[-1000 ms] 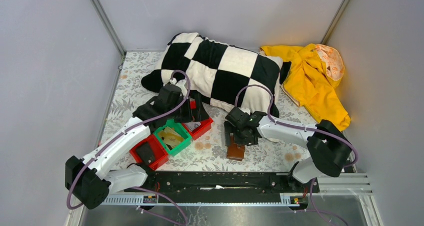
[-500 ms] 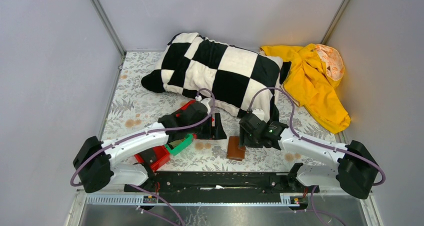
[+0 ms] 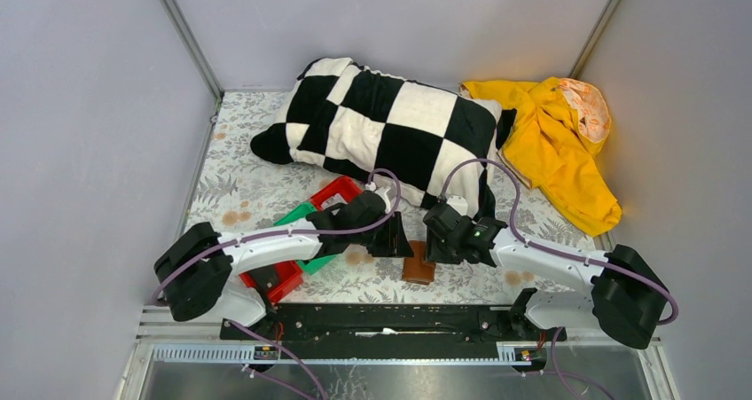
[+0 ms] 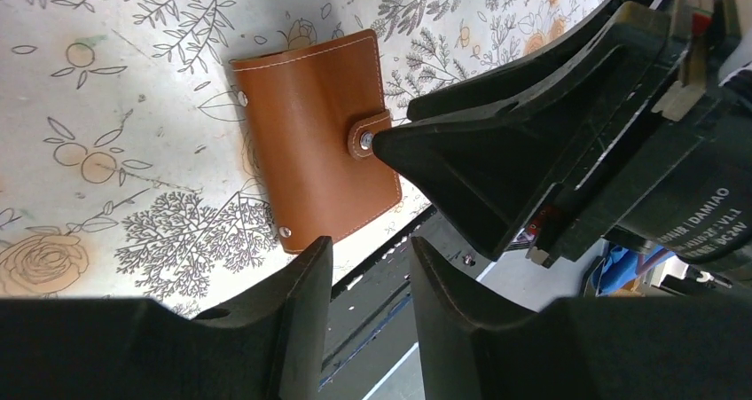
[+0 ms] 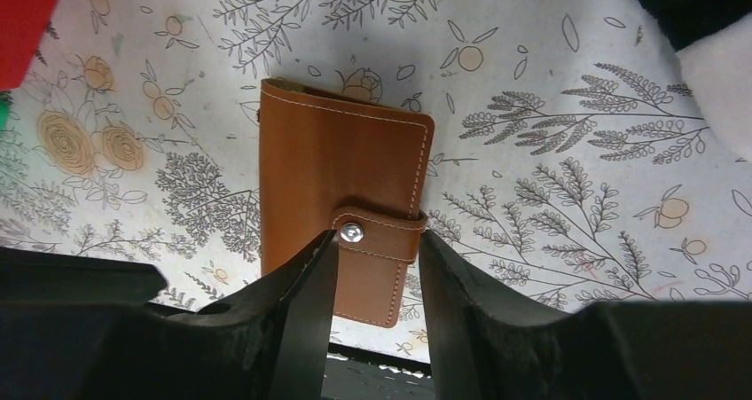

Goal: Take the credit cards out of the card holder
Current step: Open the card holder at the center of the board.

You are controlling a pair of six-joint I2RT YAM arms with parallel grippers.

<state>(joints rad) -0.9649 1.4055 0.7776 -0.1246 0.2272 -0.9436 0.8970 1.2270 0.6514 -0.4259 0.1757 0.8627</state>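
The card holder [image 3: 418,268] lies flat on the desk's flowered cloth [image 3: 231,192], close to the near edge and about midway along it. It is closed, with its strap [image 5: 379,238] snapped down over the brown cover. No card is out yet.

The right hand [image 5: 377,240] hangs over the strap with its fingers a narrow gap apart, one on each side, holding nothing. From the left wrist view one finger tip sits right at the snap stud [image 4: 365,139]; whether it touches cannot be told. The left hand [image 4: 368,249] is also narrow and empty, just beside the holder's edge on the left side.

The likeliest trouble is the snap. If the right hand pulls the strap and nothing pins the cover, the whole holder will probably lift or slide on the cloth instead of opening. The smooth leather-like face gives the fingers little to bite on, so the strap could slip free. A sideways shove could push the holder towards the near edge and the black rail [image 3: 381,318] there.

The two hands are very close together, so a careless move by either may knock them into each other. The red bin [image 3: 277,280] under the left arm could be nudged as well.
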